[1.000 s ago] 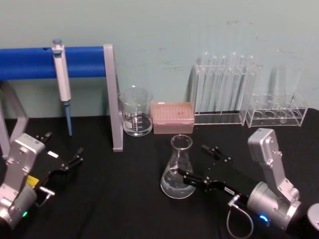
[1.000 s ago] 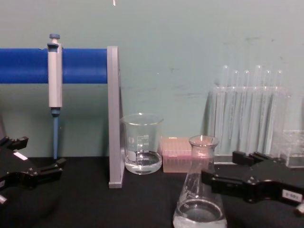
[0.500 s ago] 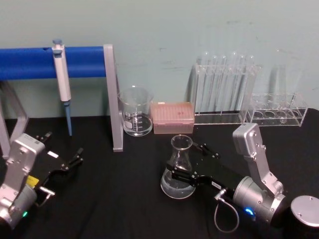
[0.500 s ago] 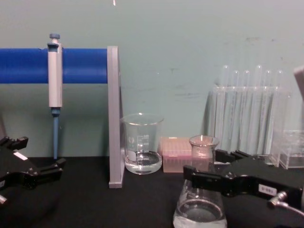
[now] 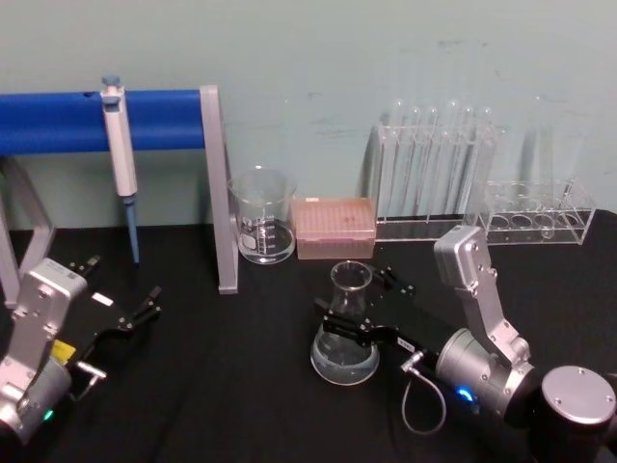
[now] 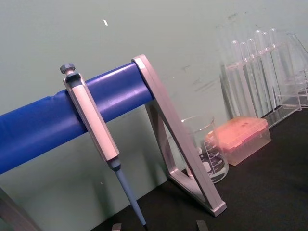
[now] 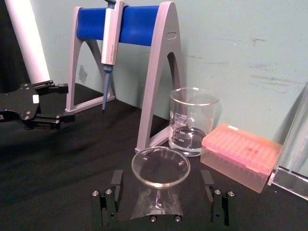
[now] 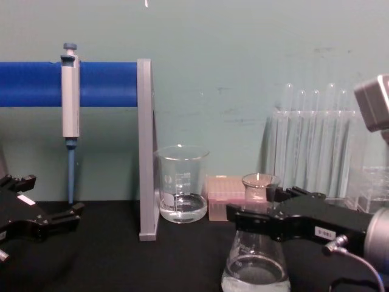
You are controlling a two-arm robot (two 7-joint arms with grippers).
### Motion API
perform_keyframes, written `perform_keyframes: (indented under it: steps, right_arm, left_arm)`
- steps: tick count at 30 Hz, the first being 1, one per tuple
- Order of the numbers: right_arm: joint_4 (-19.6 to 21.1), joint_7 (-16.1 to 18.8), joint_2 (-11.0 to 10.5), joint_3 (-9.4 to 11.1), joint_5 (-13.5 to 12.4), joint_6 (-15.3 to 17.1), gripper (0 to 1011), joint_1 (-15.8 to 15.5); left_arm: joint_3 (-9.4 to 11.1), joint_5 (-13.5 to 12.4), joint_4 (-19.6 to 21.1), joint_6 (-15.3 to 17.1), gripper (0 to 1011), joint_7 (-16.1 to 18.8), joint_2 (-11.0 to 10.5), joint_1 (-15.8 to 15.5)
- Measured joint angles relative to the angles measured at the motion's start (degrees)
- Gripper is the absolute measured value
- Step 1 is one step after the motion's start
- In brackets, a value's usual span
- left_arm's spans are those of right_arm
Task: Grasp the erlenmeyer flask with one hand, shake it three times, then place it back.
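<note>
Standing upright on a black tabletop [image 5: 222,386], the erlenmeyer flask [image 5: 343,359] sits a little right of centre, with a shallow pool of clear liquid in its wide base. The right gripper [image 5: 352,301] reaches in from the right, at the height of the flask's neck. Its two black fingers are spread apart, one on each side of the flask below the flared rim. In the right wrist view a gap shows between the glass [image 7: 160,168] and each finger of that gripper [image 7: 163,199]. From the chest view the nearer finger crosses in front of the flask [image 8: 255,267].

The left gripper [image 5: 125,280] rests at the near left of the table, well apart from the flask, its fingers also spread.

Behind the flask, near the back edge of the table, stand a glass beaker [image 5: 262,227] holding some clear liquid and, just beside it, a pink tip box [image 5: 333,227]. Farther right are a clear rack of test tubes [image 5: 434,183] and a second clear rack [image 5: 535,217]. At back left a blue bar [image 5: 58,121] runs along on grey legs [image 5: 217,193], with a pipette [image 5: 120,145] hanging from it, tip down.

A pale green wall [image 5: 318,48] with faint scuffs closes the scene directly behind the table.
</note>
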State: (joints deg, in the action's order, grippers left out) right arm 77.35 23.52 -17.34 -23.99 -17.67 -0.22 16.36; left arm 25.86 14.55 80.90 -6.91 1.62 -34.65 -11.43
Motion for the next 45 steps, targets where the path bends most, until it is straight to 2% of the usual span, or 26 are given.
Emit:
perform_keyframes:
  steps: [14, 36, 42, 45]
  right_arm:
    - [-2.04, 0.38, 1.44, -0.10, 0.45, -0.29, 1000, 1.41]
    - [-2.19, 0.40, 1.58, -0.09, 0.82, -0.38, 1000, 1.54]
    - [-2.17, 0.40, 1.58, -0.08, 0.78, -0.38, 908, 1.52]
    - [-2.17, 0.39, 1.58, -0.08, 0.76, -0.38, 813, 1.53]
  left_arm:
    - [0.00, 0.00, 0.00, 0.00, 1001, 0.00, 0.00, 0.00]
    - [0.00, 0.00, 0.00, 0.00, 1001, 0.00, 0.00, 0.00]
    - [0.00, 0.00, 0.00, 0.00, 1001, 0.00, 0.00, 0.00]
    - [0.00, 0.00, 0.00, 0.00, 1001, 0.00, 0.00, 0.00]
